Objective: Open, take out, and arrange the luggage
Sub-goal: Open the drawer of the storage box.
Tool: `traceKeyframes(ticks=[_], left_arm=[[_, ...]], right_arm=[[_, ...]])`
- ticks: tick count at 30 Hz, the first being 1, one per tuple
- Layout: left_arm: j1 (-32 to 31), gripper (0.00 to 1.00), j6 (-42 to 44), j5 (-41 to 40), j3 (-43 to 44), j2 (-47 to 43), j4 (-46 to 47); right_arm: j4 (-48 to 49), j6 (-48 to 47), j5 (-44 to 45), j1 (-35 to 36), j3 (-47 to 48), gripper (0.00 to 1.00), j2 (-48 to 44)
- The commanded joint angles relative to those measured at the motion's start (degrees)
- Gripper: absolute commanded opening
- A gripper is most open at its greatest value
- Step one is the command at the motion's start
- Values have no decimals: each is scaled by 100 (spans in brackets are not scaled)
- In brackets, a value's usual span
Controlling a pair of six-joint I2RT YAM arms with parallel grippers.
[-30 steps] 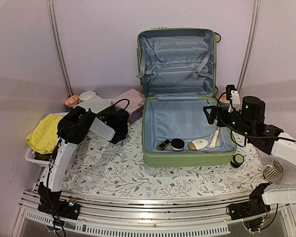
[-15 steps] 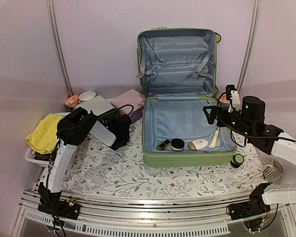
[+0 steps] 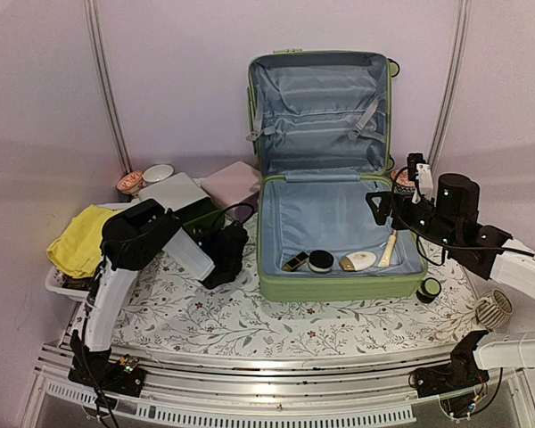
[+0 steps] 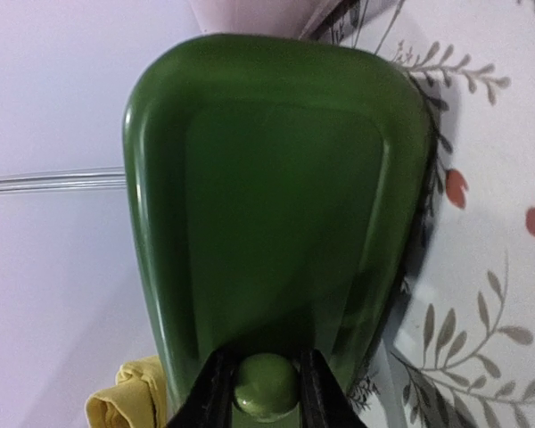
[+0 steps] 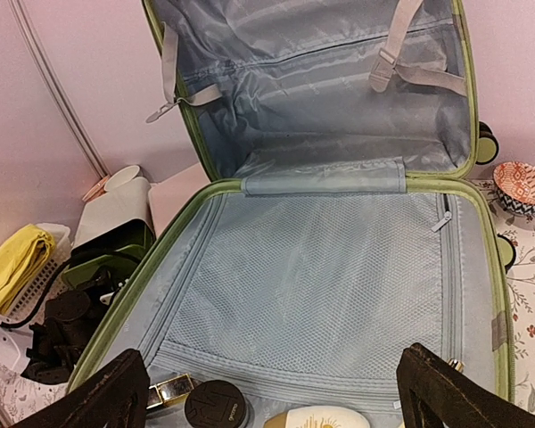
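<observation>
left tool [image 4: 266, 392]: clenched on green drawer [image 4: 276, 196] knob; likely drawing it open | right tool [image 3: 381, 207]: released over open luggage [image 3: 339, 287]; ready to pick

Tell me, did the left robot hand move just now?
Yes. The left gripper slid nearer the luggage and the table's front edge, gripping a green knob.

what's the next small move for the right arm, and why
Probably lower the open right gripper onto the white oval case just ahead of it: the luggage lies open with small items inside, and the left gripper is busy, shut on a green drawer knob.
</observation>
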Motion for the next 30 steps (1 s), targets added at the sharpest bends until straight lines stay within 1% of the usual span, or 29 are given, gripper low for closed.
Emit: traceKeyframes(ticks=[1, 10, 12, 13, 14, 15, 16, 17, 18, 19, 20, 26, 29, 30], left_arm=[[-171, 13, -193, -173, -301, -334, 31], [-529, 14, -475, -221, -624, -487, -135], [-590, 14, -867, -202, -608, -487, -463], [-610, 14, -1157, -177, -572, -494, -784], [-625, 14, -1579, -133, -489, -502, -1488], [-629, 15, -2238, -57, -325, -517, -1977], [-635, 16, -3163, 100, -52, -518, -3585], [-628, 18, -4394, 362, 385, -476, -5105], [-624, 19, -5510, 609, 823, -399, -6419], [-593, 19, -6040, 686, 1115, -325, -7031], [-601, 20, -6205, 696, 1200, -283, -7236], [-666, 35, -6278, 879, 973, -283, -7238], [-672, 49, -6517, 1085, 880, -415, -7386], [-684, 55, -6561, 1136, 843, -474, -7395]], right_arm=[[28, 71, -82, -15, 146, 99, 32], [-90, 100, -238, -14, 283, 99, 244], [-115, 93, -248, -15, 290, 99, 263], [-134, 93, -256, -15, 308, 99, 282], [-157, 89, -264, -13, 328, 99, 311], [-187, 85, -277, -9, 344, 99, 336], [-210, 78, -282, -15, 370, 99, 363], [-243, 76, -290, -15, 396, 99, 383], [-263, 71, -296, -14, 413, 99, 401], [-283, 61, -296, -15, 429, 99, 413], [-300, 58, -292, -13, 448, 99, 430], [-419, -20, -290, -15, 571, 99, 524], [-439, -42, -283, -15, 593, 99, 571], [-438, -46, -287, -15, 607, 99, 593]])
